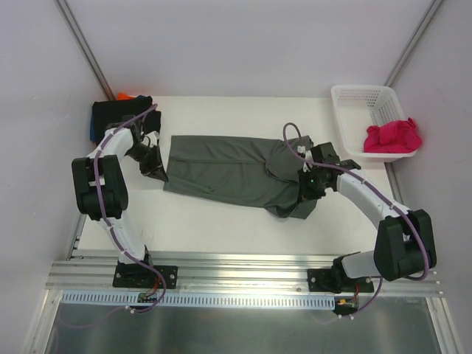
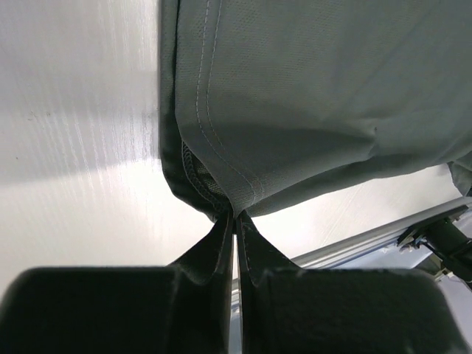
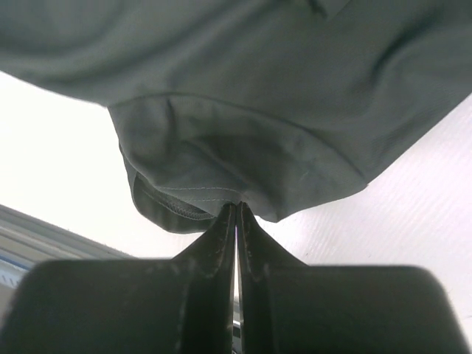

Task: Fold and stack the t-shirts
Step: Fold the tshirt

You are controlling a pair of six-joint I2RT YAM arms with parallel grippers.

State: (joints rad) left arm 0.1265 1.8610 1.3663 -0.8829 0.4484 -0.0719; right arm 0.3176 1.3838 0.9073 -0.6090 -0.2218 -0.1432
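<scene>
Dark grey t-shirt (image 1: 221, 171) lies stretched at centre, magenta t-shirt (image 1: 393, 137) crumpled right, folded stack (image 1: 118, 112) left.

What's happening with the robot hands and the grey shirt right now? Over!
Left fingers shut on dark grey t-shirt, left end. Right fingers shut on its right end. Nothing in the way; pink shirt in white basket.
</scene>
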